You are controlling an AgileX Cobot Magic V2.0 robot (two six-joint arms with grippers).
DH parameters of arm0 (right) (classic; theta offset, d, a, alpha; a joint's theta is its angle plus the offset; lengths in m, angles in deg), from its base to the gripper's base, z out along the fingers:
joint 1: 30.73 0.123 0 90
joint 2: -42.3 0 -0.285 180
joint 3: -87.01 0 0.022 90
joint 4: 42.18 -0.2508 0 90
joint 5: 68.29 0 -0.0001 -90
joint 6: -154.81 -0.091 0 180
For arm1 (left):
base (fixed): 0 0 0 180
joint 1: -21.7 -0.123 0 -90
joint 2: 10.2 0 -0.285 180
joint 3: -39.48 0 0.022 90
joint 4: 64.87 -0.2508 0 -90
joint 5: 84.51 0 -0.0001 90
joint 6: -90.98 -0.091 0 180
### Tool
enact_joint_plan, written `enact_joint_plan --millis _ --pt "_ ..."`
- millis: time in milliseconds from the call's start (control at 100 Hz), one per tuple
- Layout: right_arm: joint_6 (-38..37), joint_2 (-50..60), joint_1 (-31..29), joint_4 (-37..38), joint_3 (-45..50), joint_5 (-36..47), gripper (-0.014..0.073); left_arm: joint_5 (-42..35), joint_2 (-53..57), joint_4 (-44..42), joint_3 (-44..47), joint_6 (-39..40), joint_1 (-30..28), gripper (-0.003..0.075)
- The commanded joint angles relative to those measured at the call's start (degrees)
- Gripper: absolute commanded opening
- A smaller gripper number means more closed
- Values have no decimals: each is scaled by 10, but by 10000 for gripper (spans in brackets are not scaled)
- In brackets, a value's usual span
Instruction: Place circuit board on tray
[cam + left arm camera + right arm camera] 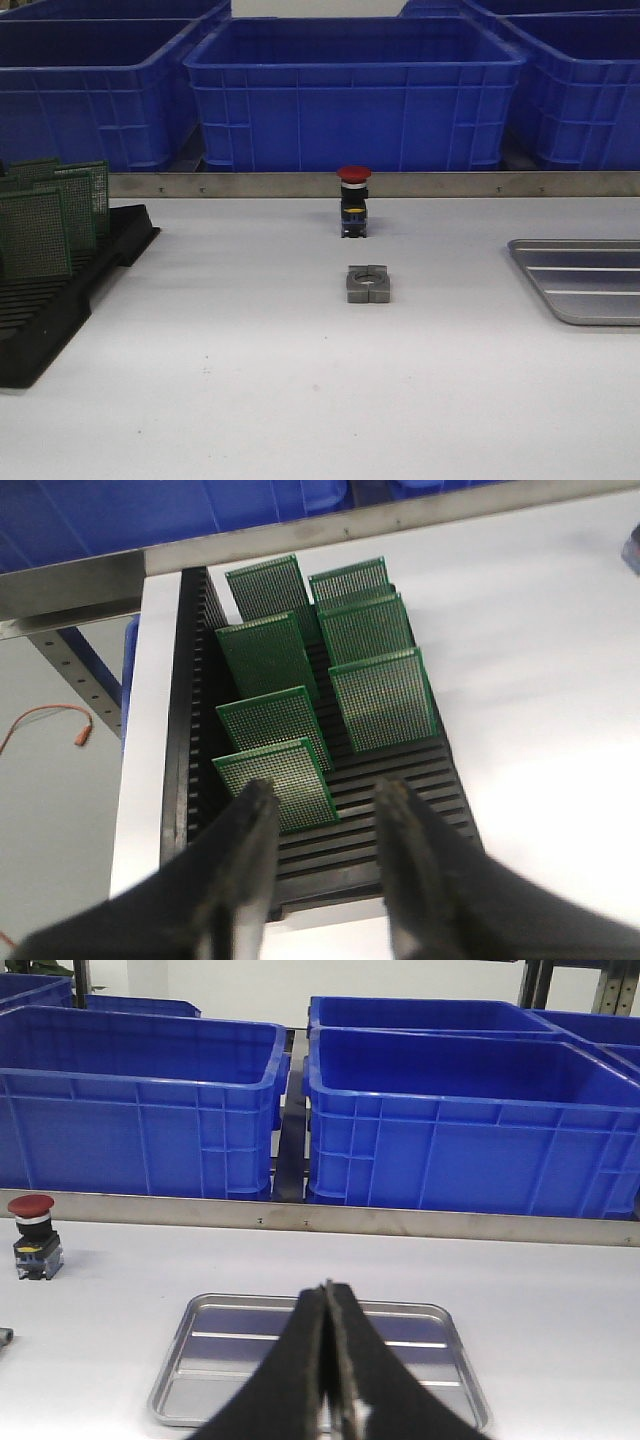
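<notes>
Several green circuit boards [278,775] stand upright in a black slotted rack [400,800]; they also show at the left of the front view [35,232]. My left gripper [325,792] is open and empty, hovering over the near end of the rack, with the nearest board just ahead of one finger. The silver-grey ribbed tray [585,280] lies at the table's right edge. In the right wrist view the tray [210,1350] lies under my right gripper [328,1288], which is shut and empty. Neither gripper shows in the front view.
A red-capped push button [354,200] stands at the table's middle back, also in the right wrist view [32,1235]. A grey metal block with a hole [368,284] lies in front of it. Blue plastic bins [350,90] line the back behind a metal rail.
</notes>
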Motion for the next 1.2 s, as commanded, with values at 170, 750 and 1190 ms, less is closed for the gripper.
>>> enact_joint_plan --millis 170,750,1190 --pt "2 15 -4 4 -7 49 -113 10 -149 31 -111 -213 2 400" --pt "2 15 -4 4 -7 49 -113 185 -467 153 -361 -787 2 385" --pt "2 15 -4 4 -7 49 -113 240 -619 111 -460 -791 5 384"
